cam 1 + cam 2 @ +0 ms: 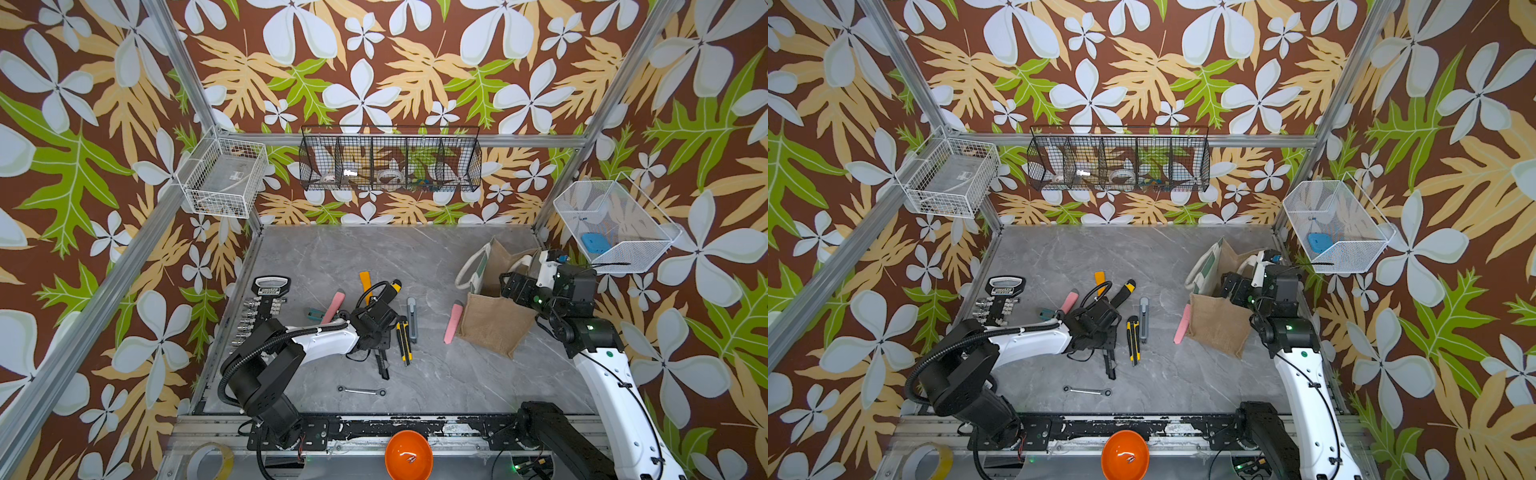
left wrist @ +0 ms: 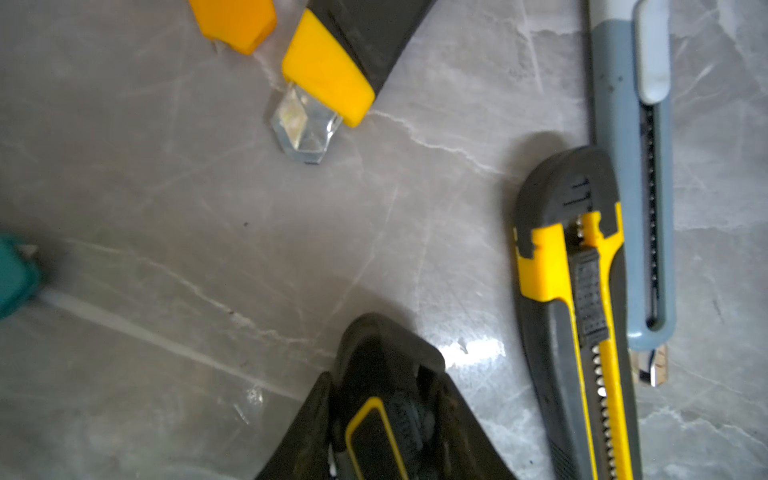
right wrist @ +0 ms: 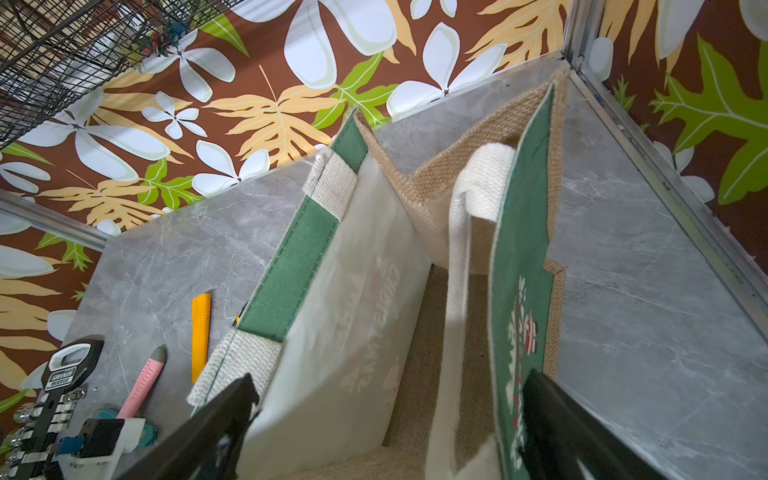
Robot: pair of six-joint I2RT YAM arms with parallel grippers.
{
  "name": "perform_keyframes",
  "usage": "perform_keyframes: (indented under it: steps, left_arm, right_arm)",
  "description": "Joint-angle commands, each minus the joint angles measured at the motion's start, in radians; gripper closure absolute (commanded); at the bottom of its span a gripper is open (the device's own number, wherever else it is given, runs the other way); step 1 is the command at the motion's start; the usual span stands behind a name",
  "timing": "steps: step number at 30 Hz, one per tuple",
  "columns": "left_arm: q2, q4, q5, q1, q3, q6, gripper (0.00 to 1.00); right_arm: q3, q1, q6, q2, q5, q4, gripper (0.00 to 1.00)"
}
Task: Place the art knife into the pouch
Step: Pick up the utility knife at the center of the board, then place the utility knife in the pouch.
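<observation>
A: Left gripper [image 2: 386, 415]?
B: Pinching the black art knife [image 1: 383, 368], one finger [image 2: 307, 440] against each side of its body. One end of the knife sticks out from under the gripper toward the robot's base. Lifted or flat on the table [image 1: 436, 257], can't tell.
A: Neighbours?
B: Yellow-and-black knife [image 1: 403, 340] just beside the left gripper, on the side facing the right arm, not touching it. Grey knife [image 1: 411, 320] right next to that one, further out. Wrench [image 1: 361, 391] lies nearer the base, apart from the gripper.
A: Pouch [image 1: 494, 324]?
B: Stands upright with its mouth open, well apart from the left gripper, straight below the right gripper [image 3: 390, 382]. Pink knife [image 1: 452, 323] lies just beside the pouch, on the side facing the left gripper.
A: Right gripper state?
B: Spread wide, nothing pinched. Its two fingers [image 3: 224, 415] hang at the pouch's rim, one by each long wall, mouth between them. Whether the tips touch the cloth, can't tell
</observation>
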Motion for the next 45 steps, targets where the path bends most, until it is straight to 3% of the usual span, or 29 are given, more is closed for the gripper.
perform_keyframes:
  steps: [1,11,17,35,40,45]
  left_arm:
    - [-0.013,-0.119,0.000,0.000,0.017,-0.007,0.74]
    - [-0.062,-0.264,-0.067,-0.001,0.291,0.073,0.77]
    - [-0.037,-0.270,-0.007,-0.022,0.514,0.136,0.78]
    - [0.288,-0.286,-0.010,-0.158,1.257,0.254,0.80]
    - [0.383,-0.228,0.000,-0.172,1.387,0.275,0.81]
    - [0.418,-0.125,-0.034,-0.182,1.410,0.279,0.81]
  right_arm:
    - [0.011,-0.002,0.003,-0.006,-0.010,0.009,0.00]
    - [0.018,-0.001,0.025,-0.040,-0.022,-0.007,0.00]
    - [0.026,-0.001,0.036,-0.059,0.014,-0.022,0.01]
    - [-0.005,-0.002,0.090,-0.189,0.000,0.014,0.01]
    - [-0.020,-0.002,0.096,-0.224,0.011,0.013,0.01]
    - [-0.016,-0.001,0.104,-0.240,0.011,0.007,0.01]
